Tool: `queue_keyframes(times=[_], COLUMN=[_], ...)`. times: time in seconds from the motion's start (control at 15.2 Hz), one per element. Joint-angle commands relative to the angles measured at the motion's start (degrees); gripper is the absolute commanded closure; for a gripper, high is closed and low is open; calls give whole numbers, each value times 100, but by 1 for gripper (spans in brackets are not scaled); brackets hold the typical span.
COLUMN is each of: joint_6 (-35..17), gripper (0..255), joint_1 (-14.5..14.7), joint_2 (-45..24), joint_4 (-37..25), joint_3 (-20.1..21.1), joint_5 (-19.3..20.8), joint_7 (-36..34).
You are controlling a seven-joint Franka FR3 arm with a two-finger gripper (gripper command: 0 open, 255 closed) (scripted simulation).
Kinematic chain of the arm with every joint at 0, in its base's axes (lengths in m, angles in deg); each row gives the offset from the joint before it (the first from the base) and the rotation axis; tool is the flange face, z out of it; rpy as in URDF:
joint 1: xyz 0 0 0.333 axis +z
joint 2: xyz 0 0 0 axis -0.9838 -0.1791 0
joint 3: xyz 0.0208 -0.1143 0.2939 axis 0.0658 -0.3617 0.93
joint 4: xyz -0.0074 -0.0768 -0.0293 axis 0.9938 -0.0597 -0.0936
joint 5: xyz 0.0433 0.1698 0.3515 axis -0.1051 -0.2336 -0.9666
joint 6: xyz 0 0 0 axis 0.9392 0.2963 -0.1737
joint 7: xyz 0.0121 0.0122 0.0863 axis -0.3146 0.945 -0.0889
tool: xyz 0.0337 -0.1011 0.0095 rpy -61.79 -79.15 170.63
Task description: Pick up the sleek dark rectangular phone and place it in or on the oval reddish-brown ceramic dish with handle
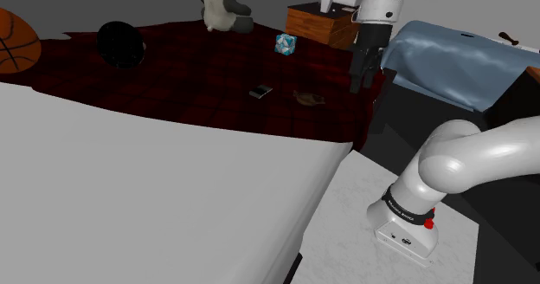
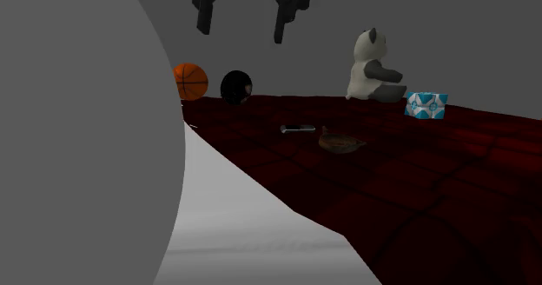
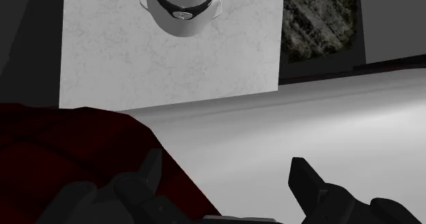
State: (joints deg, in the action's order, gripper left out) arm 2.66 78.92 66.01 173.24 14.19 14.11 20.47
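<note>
Black two-finger gripper (image 3: 225, 160), wide open and empty, over the edge of the dark-red checked blanket (image 1: 190, 83); I'd straddle the thin dark rectangular phone (image 1: 260, 91) low.

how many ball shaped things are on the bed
2: an orange basketball at the shoulder view's far left, and a black sphere just to its right on the dark red blanket. Others may be hidden.

This is a bedroom in a home. A wide bed (image 1: 130, 187) with a pale cover carries a dark red checked blanket (image 1: 199, 79). A stuffed panda (image 1: 223, 9) and a basketball (image 1: 13, 41) sit along its far side, and a wooden nightstand (image 1: 316, 24) stands beyond.
</note>
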Motion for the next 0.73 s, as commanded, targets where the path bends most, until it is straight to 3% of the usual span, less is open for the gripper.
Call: queue_keyframes(times=[0.0,0.66], joint_6=[0,-1431], gripper=[0,0], joint_1=[0,-325], joint_2=[0,-2008], joint_4=[0,-760], joint_3=[0,630], joint_5=[0,-523], joint_7=[0,-1814])
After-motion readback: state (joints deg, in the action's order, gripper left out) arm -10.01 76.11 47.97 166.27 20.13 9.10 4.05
